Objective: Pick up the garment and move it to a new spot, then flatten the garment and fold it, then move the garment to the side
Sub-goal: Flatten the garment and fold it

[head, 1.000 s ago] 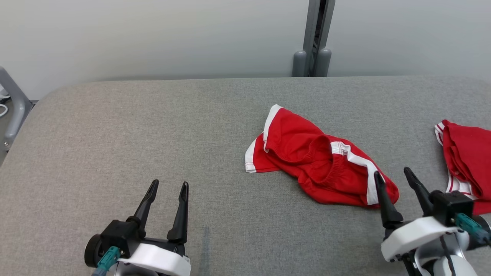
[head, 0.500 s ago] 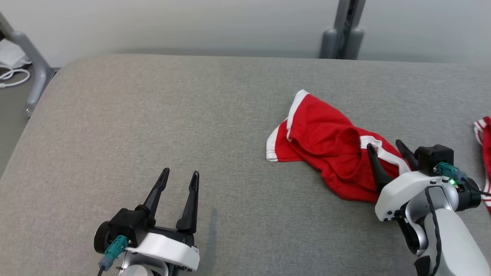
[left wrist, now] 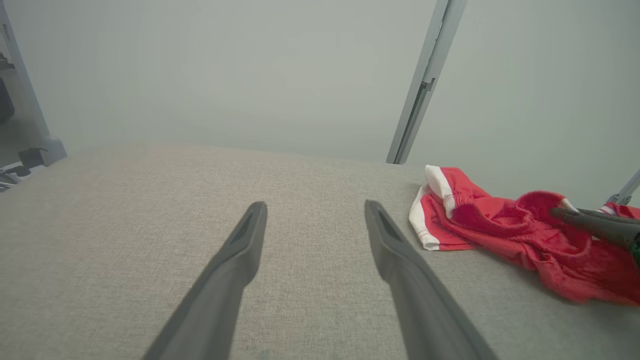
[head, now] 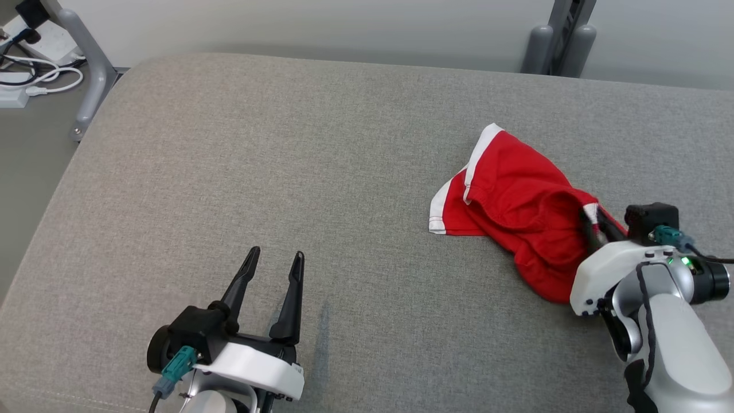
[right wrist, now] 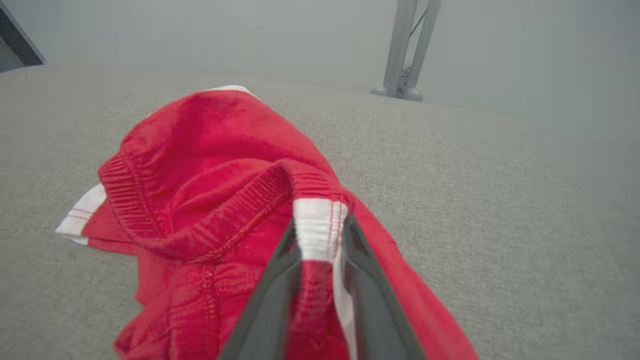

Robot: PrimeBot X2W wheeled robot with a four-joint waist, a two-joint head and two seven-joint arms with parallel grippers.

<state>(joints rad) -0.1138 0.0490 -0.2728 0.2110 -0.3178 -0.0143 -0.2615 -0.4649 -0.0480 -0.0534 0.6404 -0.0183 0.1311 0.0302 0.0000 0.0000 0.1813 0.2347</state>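
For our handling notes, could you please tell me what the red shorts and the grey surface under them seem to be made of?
The red shorts: a soft knit fabric, perhaps cotton or a blend, matte; it drapes in folds and the waistband is gathered. The grey surface: woven upholstery cloth, matte, with a fine flecked weave; possibly padded, given its rounded corner.

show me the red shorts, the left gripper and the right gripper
red shorts [head: 510, 183]: head view, on the red leg panel
left gripper [head: 277, 253]: head view, midway between its open fingertips
right gripper [right wrist: 321, 225]: right wrist view, midway between its fingertips, which pinch the shorts' waistband
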